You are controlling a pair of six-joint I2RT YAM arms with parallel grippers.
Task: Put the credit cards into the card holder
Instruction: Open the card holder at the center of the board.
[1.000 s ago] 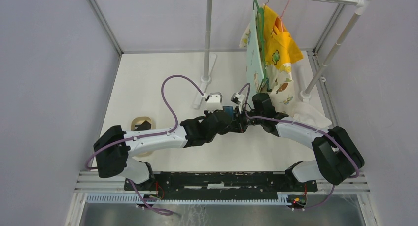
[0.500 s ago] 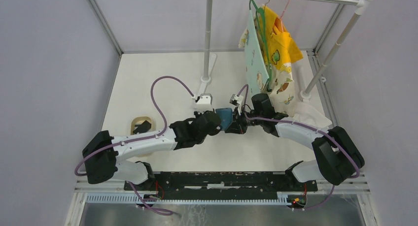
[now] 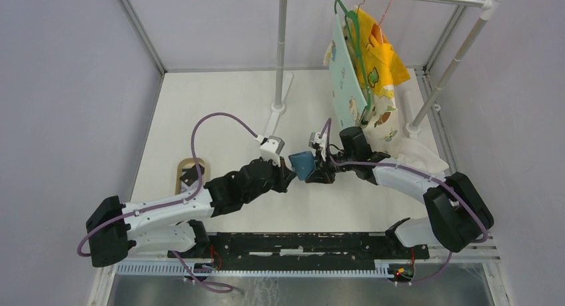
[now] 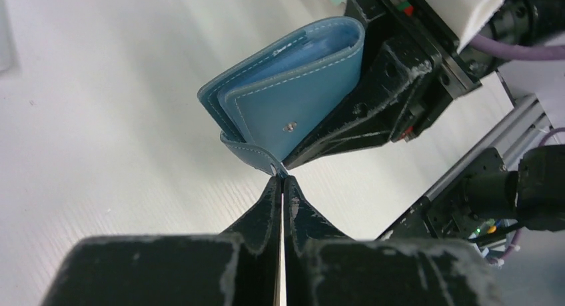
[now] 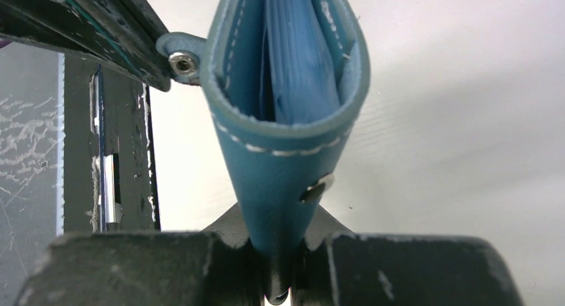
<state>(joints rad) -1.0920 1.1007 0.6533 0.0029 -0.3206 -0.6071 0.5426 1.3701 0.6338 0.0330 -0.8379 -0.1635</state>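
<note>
The teal-blue card holder [image 3: 302,165] is held upright above the table. My right gripper [image 5: 283,256] is shut on its folded spine, with the open pockets facing toward the camera [image 5: 293,73]. My left gripper [image 4: 281,179] is shut, pinching the tip of the holder's snap flap [image 4: 256,158]. The flap's snap shows in the right wrist view [image 5: 181,63]. In the top view the left gripper [image 3: 288,173] and right gripper [image 3: 320,170] meet at the holder. A dark card [image 3: 194,175] lies in the tan oval tray [image 3: 181,186] at the left, partly under my left arm.
A clothes rack stands behind, its centre pole base [image 3: 277,109] just beyond the grippers. Hanging garments [image 3: 370,73] and a white cloth [image 3: 421,157] lie to the right. The metal rail [image 3: 300,246] runs along the near edge.
My left arm has drawn back to the left and toward the near edge. More of the card holder now shows between the grippers. The right arm has barely moved.
</note>
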